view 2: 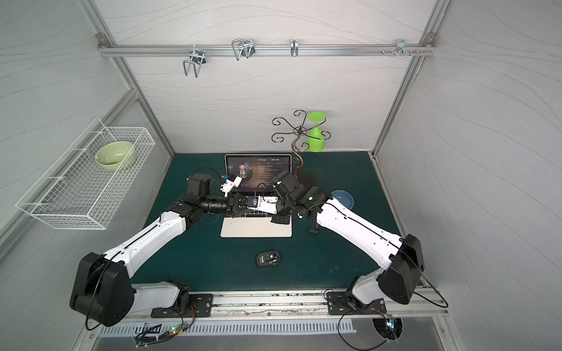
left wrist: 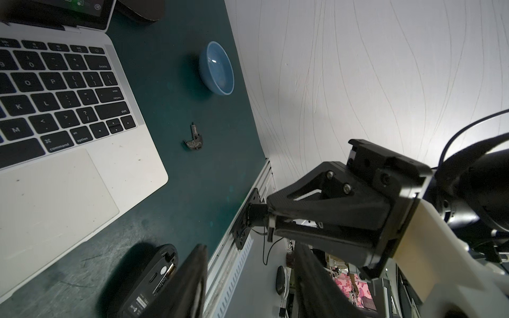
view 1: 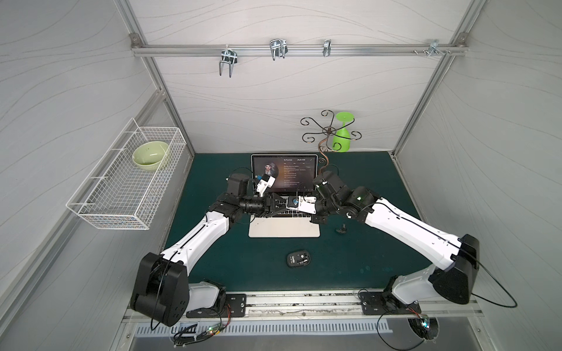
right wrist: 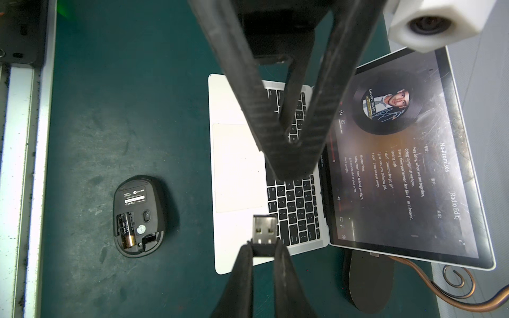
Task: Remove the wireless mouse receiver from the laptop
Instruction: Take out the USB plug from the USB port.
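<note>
Receiver (right wrist: 264,230) is out of the laptop (right wrist: 237,165), metal plug bare, its black cap pinched in the right gripper (right wrist: 263,249) above the keyboard's edge. Left gripper (left wrist: 251,246) hangs parted and empty. Extraction looks done. Next, I'd judge: carry it clear and set it down gently, perhaps beside the upturned mouse (right wrist: 139,216).
</note>
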`<action>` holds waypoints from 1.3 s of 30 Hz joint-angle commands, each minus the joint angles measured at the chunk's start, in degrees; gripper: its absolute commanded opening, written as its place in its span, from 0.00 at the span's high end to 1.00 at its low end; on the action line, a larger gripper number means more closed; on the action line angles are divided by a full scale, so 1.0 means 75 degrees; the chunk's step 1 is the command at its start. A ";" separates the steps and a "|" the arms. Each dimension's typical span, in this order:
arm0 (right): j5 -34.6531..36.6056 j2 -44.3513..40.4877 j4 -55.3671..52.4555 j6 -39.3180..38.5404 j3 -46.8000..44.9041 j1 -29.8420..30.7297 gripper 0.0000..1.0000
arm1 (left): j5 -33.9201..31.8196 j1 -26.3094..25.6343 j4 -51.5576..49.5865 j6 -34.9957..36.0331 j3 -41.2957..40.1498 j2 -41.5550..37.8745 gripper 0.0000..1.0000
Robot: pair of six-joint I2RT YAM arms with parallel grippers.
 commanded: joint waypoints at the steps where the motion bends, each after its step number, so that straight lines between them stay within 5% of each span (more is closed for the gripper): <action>1: 0.0079 0.0127 0.0146 0.0107 0.0218 0.0128 1.00 | 0.0084 -0.0133 0.0345 -0.0051 0.0391 0.0147 0.46; 12: 0.0150 0.0379 0.0239 0.0154 0.0370 0.0317 1.00 | 0.0073 -0.0405 0.0398 -0.0156 0.0469 0.0315 0.55; 23: 0.0222 0.0448 0.0270 0.0154 0.0428 0.0361 1.00 | 0.0290 -0.0407 0.0520 -0.0263 0.0476 0.0397 0.74; 32: 0.0343 0.0575 0.0343 0.0249 0.0425 0.0369 1.00 | 0.0477 -0.0407 0.0607 -0.0305 0.0446 0.0526 1.00; 35: 0.0553 0.0519 0.0487 0.0440 0.0373 0.0369 0.76 | 0.0622 -0.0407 0.0632 -0.0278 0.0476 0.0584 1.00; 37: 0.0716 0.0356 0.0715 0.0655 0.0230 0.0327 0.39 | 0.0635 -0.0395 0.0588 -0.0170 0.0489 0.0551 1.00; 38: 0.0760 0.0235 0.0819 0.0846 0.0175 0.0265 0.06 | 0.0626 -0.0389 0.0456 -0.0025 0.0548 0.0528 1.00; 39: 0.0704 0.0117 0.0914 0.1092 0.0115 0.0166 0.01 | 0.0606 -0.0367 0.0299 0.0144 0.0595 0.0507 1.00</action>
